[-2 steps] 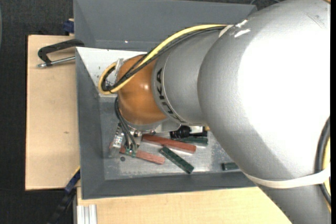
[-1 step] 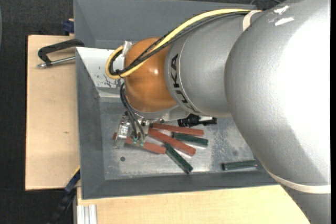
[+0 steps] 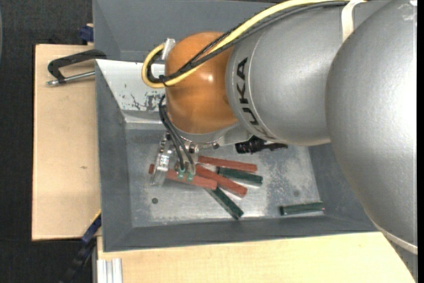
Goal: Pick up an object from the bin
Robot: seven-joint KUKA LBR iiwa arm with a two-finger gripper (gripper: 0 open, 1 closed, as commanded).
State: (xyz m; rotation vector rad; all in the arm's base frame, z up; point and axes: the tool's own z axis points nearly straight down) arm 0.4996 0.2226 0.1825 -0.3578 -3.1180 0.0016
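We see the gripper [image 3: 173, 166] down at the left end of a small heap, red bars [image 3: 222, 183] and dark green bars [image 3: 240, 171], mid-floor of the bin [image 3: 291, 172] — grasp step, we judge. Spread or pinching, we cannot tell. Next: clamp one of the red bars, lift straight — clear of the heap. A lone green bar [image 3: 301, 209] lies near the bin's lower-right corner.

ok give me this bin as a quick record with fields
bin: grey metal
gripper: low in the bin, at the heap's left end
heap: red and dark green sticks, crossed, mid floor
nearest: red stick, left end by the gripper
apart: lone dark green stick, lower right of floor
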